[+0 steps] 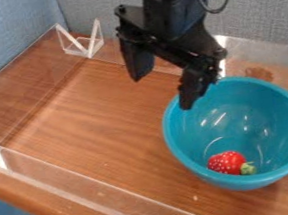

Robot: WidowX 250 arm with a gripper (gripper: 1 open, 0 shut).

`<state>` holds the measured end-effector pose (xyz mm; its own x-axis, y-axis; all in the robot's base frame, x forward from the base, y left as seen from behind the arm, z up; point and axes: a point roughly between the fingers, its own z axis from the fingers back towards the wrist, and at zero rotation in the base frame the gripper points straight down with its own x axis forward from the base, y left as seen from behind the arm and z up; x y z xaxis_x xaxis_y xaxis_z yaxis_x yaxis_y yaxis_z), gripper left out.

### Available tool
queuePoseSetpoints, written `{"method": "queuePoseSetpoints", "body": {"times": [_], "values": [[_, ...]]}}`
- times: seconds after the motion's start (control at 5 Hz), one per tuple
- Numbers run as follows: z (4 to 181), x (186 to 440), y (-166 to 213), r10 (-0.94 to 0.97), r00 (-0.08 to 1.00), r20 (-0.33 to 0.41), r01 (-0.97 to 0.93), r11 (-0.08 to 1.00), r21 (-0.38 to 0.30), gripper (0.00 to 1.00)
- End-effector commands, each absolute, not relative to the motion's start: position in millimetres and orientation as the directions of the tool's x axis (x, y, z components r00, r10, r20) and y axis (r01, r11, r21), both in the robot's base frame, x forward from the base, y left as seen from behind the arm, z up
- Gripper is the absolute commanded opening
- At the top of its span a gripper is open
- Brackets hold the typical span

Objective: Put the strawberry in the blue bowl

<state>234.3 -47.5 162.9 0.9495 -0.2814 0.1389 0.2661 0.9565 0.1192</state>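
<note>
Strawberry [227, 162] lies inside the blue bowl [282, 110], lower right of the frame, below the gripper [164, 81], whose jaws hang spread and empty.

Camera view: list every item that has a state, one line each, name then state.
gripper: open, empty, above the table by the bowl's far-left rim
strawberry: lying inside the bowl, near its front wall
blue bowl: upright on the table, holding the strawberry
</note>
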Motion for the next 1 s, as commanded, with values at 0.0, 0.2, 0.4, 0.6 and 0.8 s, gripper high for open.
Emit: {"method": "queuePoseSetpoints", "body": {"times": [0.0, 0.2, 0.4, 0.6, 0.8], "values": [[172.3, 239, -45, -0.254, 0.948, 0.191, 0.236, 0.965, 0.112, 1.00], [162.8, 240, -46, -0.235, 0.955, 0.183, 0.220, 0.971, 0.099, 1.00], [157.1, 237, -49, -0.229, 0.958, 0.173, 0.215, 0.972, 0.093, 1.00], [153.2, 235, -53, -0.221, 0.961, 0.168, 0.209, 0.974, 0.089, 1.00], [155.7, 235, -63, -0.193, 0.967, 0.169, 0.181, 0.980, 0.085, 1.00]]}}
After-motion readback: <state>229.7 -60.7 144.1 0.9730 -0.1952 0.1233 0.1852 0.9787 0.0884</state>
